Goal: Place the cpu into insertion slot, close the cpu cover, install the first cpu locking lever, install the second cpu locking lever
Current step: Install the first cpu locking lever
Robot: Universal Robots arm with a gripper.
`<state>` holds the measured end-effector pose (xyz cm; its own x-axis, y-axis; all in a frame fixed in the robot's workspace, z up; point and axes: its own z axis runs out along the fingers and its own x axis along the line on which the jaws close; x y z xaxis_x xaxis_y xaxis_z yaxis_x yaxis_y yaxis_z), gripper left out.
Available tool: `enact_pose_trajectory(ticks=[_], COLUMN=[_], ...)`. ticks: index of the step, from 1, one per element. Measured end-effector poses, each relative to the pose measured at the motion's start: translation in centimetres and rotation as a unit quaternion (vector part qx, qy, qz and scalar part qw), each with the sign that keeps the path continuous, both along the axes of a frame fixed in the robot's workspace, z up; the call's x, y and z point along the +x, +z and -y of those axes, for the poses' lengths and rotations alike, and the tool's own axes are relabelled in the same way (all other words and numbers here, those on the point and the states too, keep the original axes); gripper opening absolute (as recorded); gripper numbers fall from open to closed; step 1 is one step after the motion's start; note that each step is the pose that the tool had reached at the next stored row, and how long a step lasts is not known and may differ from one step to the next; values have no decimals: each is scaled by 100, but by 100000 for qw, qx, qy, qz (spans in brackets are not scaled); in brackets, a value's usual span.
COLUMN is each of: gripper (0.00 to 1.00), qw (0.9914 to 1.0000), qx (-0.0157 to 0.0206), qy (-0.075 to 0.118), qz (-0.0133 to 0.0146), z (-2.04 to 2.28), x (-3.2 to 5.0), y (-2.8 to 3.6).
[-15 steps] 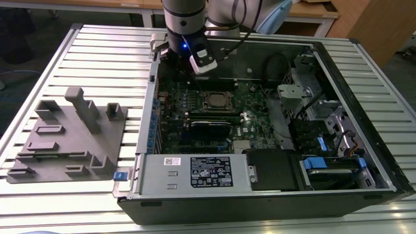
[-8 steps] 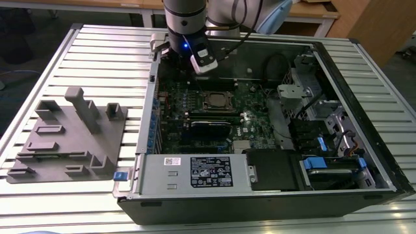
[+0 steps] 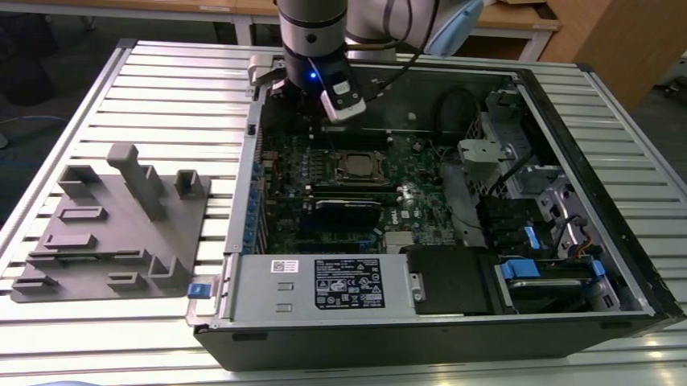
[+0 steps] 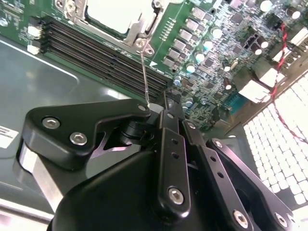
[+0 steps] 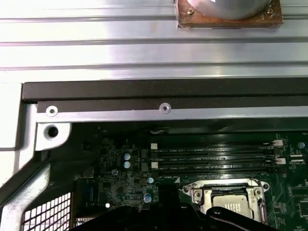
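Silver locking lever (image 4: 144, 77) was pinched by closed gripper (image 4: 155, 107) | cpu (image 4: 115, 14) sat under cpu cover (image 4: 137, 30) | risk: thin lever could slip, spring back.

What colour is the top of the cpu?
Dull silver-grey; the cpu shows best in the first wrist view.

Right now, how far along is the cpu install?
Done: the cpu sits in the insertion slot, the cpu cover apparently down over it. In hand: the gripper is at the tip of a raised locking lever. Left: that lever is not latched; the other I cannot judge.
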<state>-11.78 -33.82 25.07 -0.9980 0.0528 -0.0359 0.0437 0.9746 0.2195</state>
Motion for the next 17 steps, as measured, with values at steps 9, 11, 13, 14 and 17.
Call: enact_pose_trajectory(ticks=[9,11,13,14,17], gripper=[11,11,11,11,11], qw=[100000,100000,100000,100000,100000], qx=[-2,-4,-1,-1,-2], qy=[2,1,3,2,-3], qz=[-35,-44,-48,-49,-51], z=[0,0,0,0,0], x=[271,330,380,400,411], y=[-1,-1,-2,-2,-2])
